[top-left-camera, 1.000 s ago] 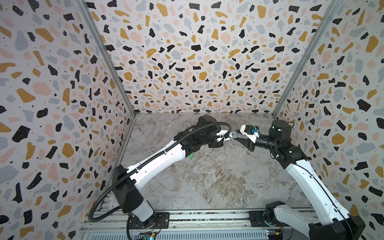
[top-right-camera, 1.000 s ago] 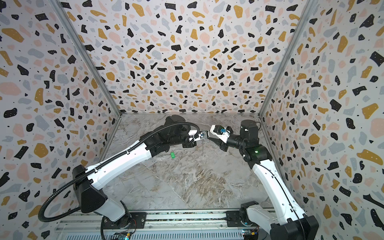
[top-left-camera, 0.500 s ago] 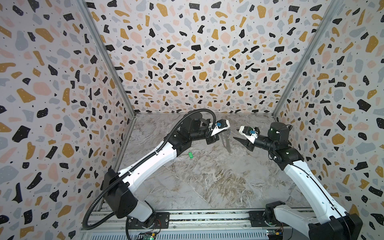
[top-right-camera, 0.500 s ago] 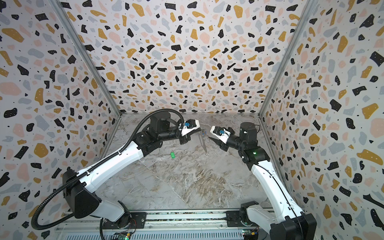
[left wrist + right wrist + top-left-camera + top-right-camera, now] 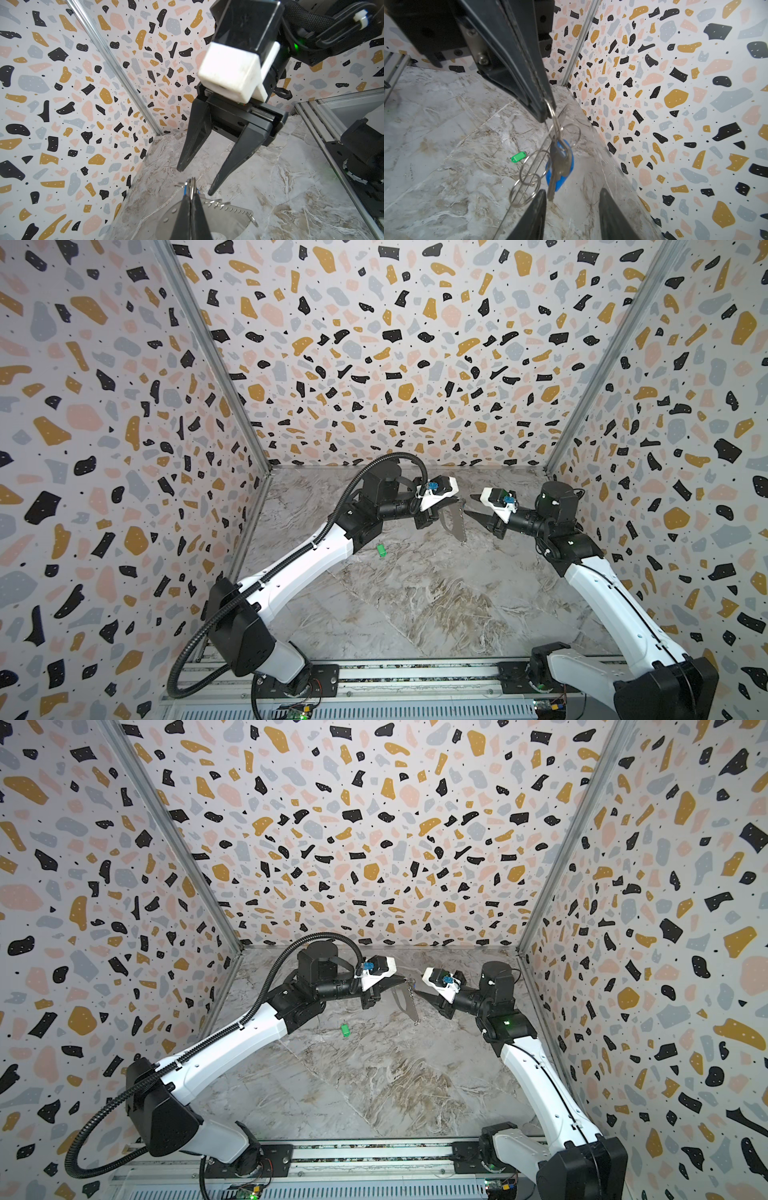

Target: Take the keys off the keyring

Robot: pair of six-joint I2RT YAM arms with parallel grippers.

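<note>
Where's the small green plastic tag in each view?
Top view: small green plastic tag on the marble floor, beside the left arm.
Top view: tag, same spot.
Left wrist: not in it.
Right wrist: tag on the floor, beyond the hanging blue plastic tag.
Shared landmark: left gripper, shut on the flat silver keyring plate.

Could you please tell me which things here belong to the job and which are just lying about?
Job: keyring, held by left gripper; blue tag and metal key hanging on it; green tag, loose on table; right gripper.
Background only: walls, rail.
</note>
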